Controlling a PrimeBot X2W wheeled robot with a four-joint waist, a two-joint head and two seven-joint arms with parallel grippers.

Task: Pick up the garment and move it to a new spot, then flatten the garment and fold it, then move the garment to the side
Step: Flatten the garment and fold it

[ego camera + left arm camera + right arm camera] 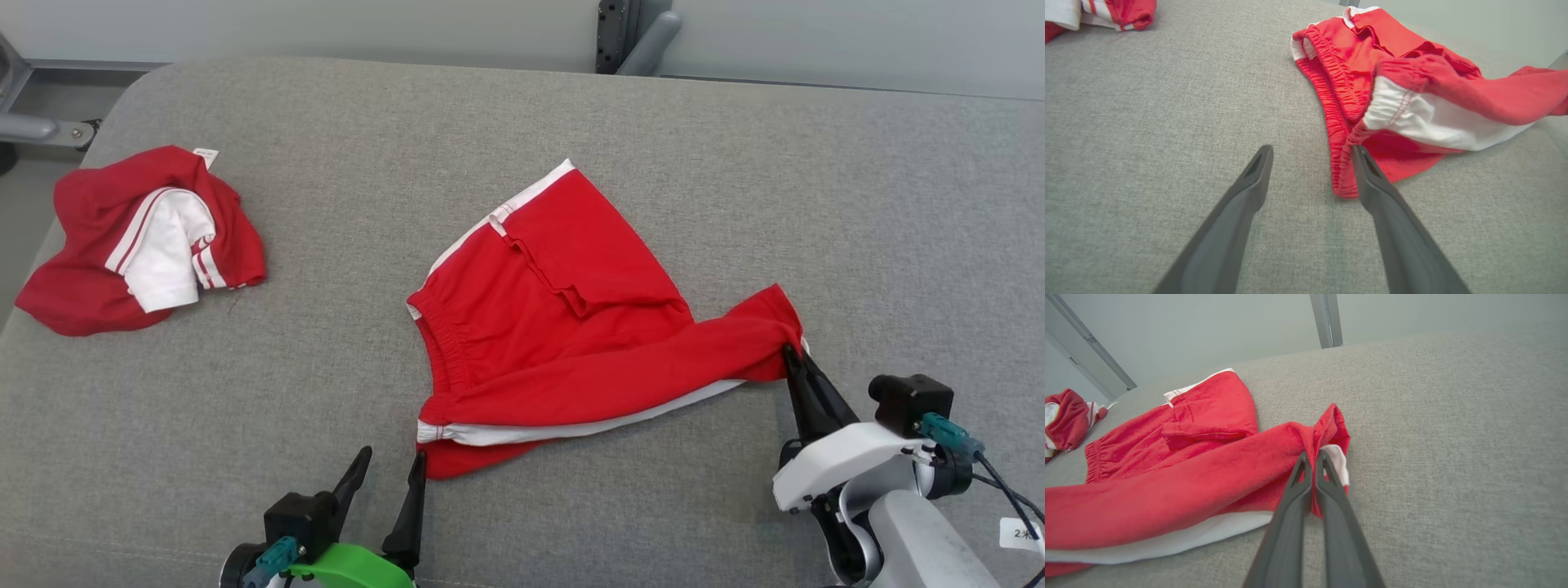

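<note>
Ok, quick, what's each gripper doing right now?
Left gripper: open, holding nothing.
Right gripper: shut on the red white-trimmed fabric shorts.

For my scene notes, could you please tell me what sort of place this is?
Likely a lab folding station: a grey fabric-covered surface, metal posts behind it, red shorts and a red top.

Our left pincer [393, 452] stands with its two long dark fingers spread wide apart, pointing forward. Just behind them sits our green wrist housing [351, 567]. Our right pincer [790, 349] has its fingers pressed together, and the tips pinch a fold of the red shorts [563, 327]. Behind those fingers comes our white wrist shell [849, 457]. A dark camera block [910, 400] sits to its right, and our pale forearm [922, 539] slants back beneath it.
</note>
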